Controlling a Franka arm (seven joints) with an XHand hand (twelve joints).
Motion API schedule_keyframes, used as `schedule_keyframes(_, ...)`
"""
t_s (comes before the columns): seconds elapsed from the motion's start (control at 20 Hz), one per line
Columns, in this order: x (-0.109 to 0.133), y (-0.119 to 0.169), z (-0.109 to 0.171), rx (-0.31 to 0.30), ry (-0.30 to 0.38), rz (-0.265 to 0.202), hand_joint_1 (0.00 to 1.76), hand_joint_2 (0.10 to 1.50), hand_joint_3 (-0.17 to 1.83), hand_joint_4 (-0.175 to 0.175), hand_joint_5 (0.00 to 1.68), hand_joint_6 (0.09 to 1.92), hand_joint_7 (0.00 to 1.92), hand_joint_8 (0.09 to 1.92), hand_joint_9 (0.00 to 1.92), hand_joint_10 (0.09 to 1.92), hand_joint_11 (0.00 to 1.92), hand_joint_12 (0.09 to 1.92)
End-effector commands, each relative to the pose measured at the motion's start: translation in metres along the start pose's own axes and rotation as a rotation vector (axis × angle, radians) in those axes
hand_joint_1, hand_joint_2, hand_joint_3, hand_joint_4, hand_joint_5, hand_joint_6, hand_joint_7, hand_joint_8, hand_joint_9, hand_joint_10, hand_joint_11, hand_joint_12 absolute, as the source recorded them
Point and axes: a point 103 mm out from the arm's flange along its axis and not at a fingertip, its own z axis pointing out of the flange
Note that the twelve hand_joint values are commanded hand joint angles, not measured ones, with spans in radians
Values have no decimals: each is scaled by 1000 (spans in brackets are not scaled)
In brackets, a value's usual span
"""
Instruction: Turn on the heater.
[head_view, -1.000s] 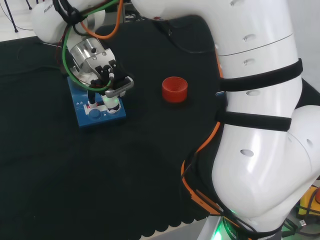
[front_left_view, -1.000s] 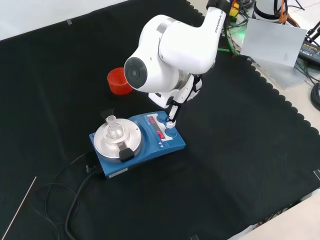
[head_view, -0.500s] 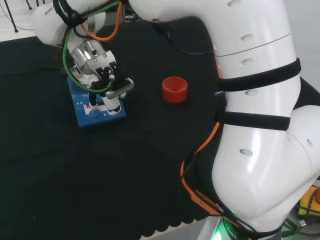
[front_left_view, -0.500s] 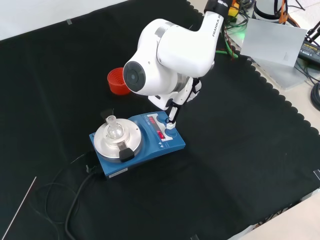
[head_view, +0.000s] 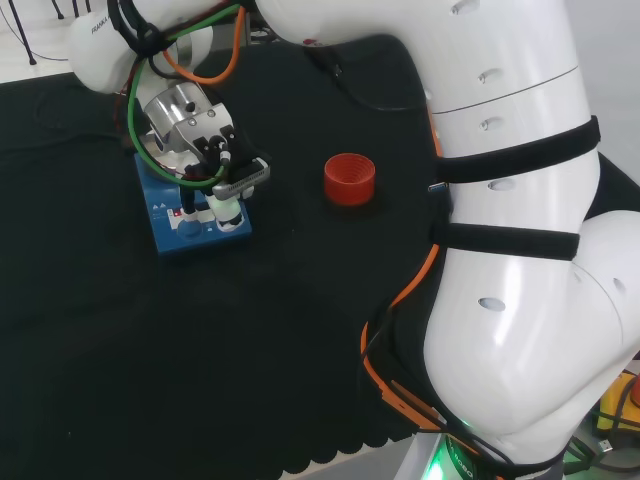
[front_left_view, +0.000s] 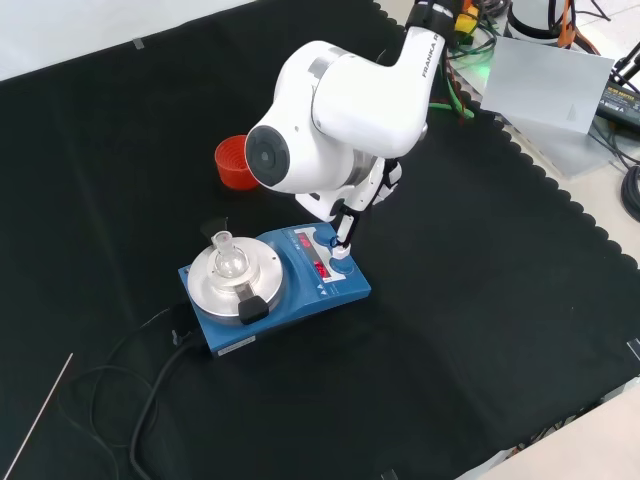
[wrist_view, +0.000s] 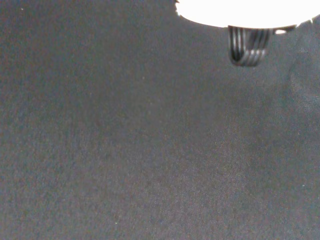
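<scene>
Blue heater (front_left_view: 300, 290) sits mid-cloth in the front view (small flask (front_left_view: 228, 258) on its plate). Hand (front_left_view: 345, 225) reaches down, an extended finger (front_left_view: 340, 243) touching the knob (front_left_view: 338, 268), holding nothing.

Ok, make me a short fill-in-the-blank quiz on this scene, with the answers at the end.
1. The heater has a body coloured ____.
2. On the heater's round metal plate stands a small glass ____.
3. The hand reaches down to the heater's ____ panel, where red digits glow.
4. Behind the heater in the front view, a ____ cup sits on the black cloth.

Answers: blue; flask; control; red
</scene>
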Motion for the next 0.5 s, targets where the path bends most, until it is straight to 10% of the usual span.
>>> schedule_keyframes(0.05, -2, 4, 3, 7, -4, 0, 1566, 556, 1224, -38, 307, 127, 1908, 1605, 1920, 1615, 1809, 1422)
schedule_keyframes(0.5, -2, 8, 2, 10, -10, 1, 1567, 555, 1226, -38, 314, 124, 1908, 1605, 1920, 1616, 1807, 1423)
